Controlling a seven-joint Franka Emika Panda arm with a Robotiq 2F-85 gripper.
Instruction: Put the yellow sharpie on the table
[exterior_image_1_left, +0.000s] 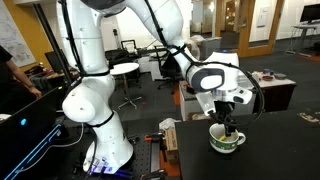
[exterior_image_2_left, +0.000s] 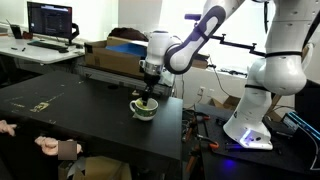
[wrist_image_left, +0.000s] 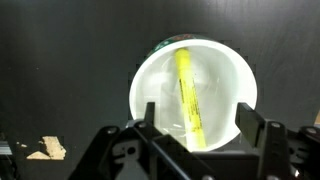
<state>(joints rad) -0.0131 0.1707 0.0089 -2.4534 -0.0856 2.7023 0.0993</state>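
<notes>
The yellow sharpie (wrist_image_left: 188, 95) lies slanted inside a white mug (wrist_image_left: 150, 85) that stands on the dark table (wrist_image_left: 60, 70). In the wrist view my gripper (wrist_image_left: 196, 122) is open, its two black fingers at either side of the mug's near rim, with the pen's lower end between them and untouched. In both exterior views the gripper (exterior_image_1_left: 226, 118) (exterior_image_2_left: 147, 92) hangs straight down with its fingertips inside the mug (exterior_image_1_left: 227, 141) (exterior_image_2_left: 144, 108), which sits near the table's edge (exterior_image_2_left: 90, 125).
A scrap of tan paper (wrist_image_left: 45, 149) lies on the table at the lower left of the wrist view. A lower table with a box (exterior_image_2_left: 115, 50) and a monitor (exterior_image_2_left: 50, 20) stands behind. A person's hands (exterior_image_2_left: 50, 147) rest at the table's near edge.
</notes>
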